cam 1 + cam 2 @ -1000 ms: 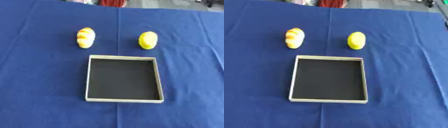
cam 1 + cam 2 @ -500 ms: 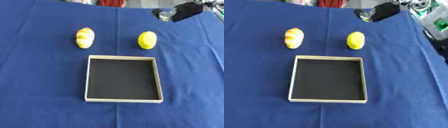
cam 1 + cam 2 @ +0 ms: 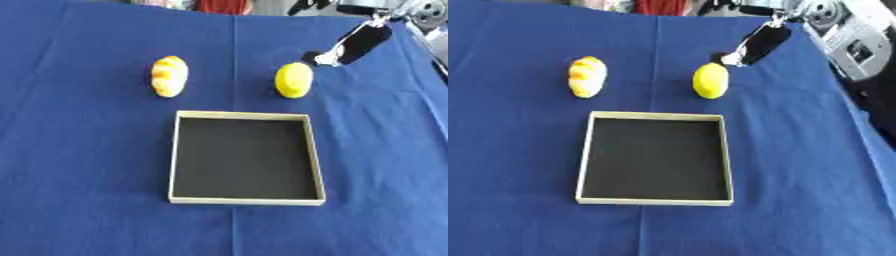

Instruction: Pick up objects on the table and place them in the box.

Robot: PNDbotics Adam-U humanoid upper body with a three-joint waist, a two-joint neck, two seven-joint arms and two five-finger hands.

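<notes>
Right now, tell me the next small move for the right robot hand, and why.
Probably lower the right robot hand the rest of the way onto the lemon and close round it. The robot hand hangs just beyond the lemon's far right side, not touching it, and the box is empty, with the orange-striped object also outside it.

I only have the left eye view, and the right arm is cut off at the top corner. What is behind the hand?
Observer: The right eye view shows more. A silver arm runs from the right hand to the upper right corner.
Operator: The table's right edge barely shows for me.
Observer: In the right eye view the blue cloth has a crease slanting down the right side, with more cloth beyond it. That crease is well right of the box.
</notes>
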